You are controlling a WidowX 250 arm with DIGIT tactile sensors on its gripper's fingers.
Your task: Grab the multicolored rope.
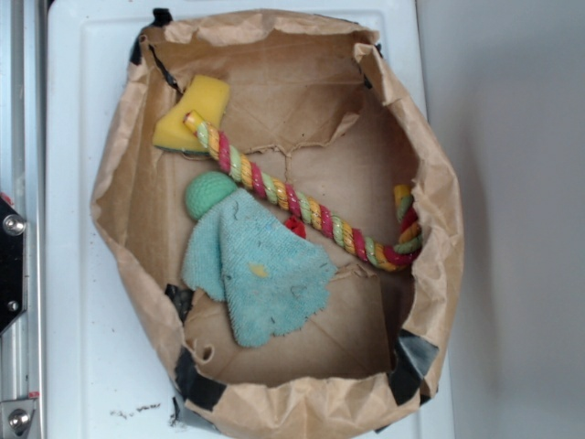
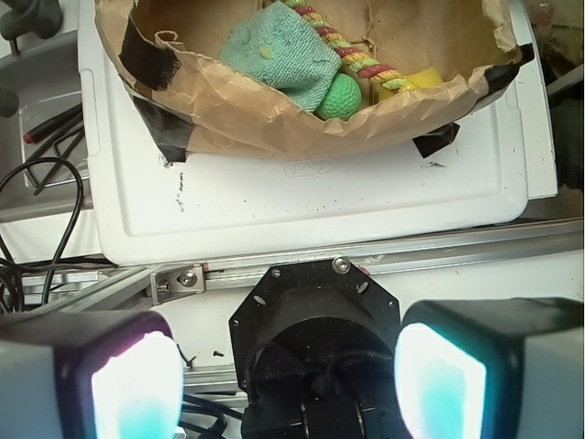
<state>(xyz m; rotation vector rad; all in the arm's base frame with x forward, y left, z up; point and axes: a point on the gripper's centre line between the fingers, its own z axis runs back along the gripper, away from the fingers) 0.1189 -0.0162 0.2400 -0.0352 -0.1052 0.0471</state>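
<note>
One multicolored rope (image 1: 302, 208), one yellow sponge (image 1: 194, 112), one green ball (image 1: 210, 195), one teal cloth (image 1: 256, 272), one paper bag (image 1: 119, 165).

We see crumpled matt brown paper forming the bag (image 1: 119, 183), patched with glossy black tape (image 1: 196, 384). The multicolored rope (image 1: 292, 197) looks like twisted fibrous cotton, the teal cloth (image 1: 256, 270) is nubbly terry, the yellow sponge (image 1: 194, 112) porous, and the white tray (image 1: 73, 137) smooth plastic.

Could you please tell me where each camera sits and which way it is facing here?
Exterior: overhead, looking straight down into the paper bag holding the multicolored rope; no robot body visible.
Wrist: on the arm, low outside the bag, looking across the white tray; gripper pads frame the bottom, open.
Shared: bag, rope, teal cloth, green ball, yellow sponge.
</note>
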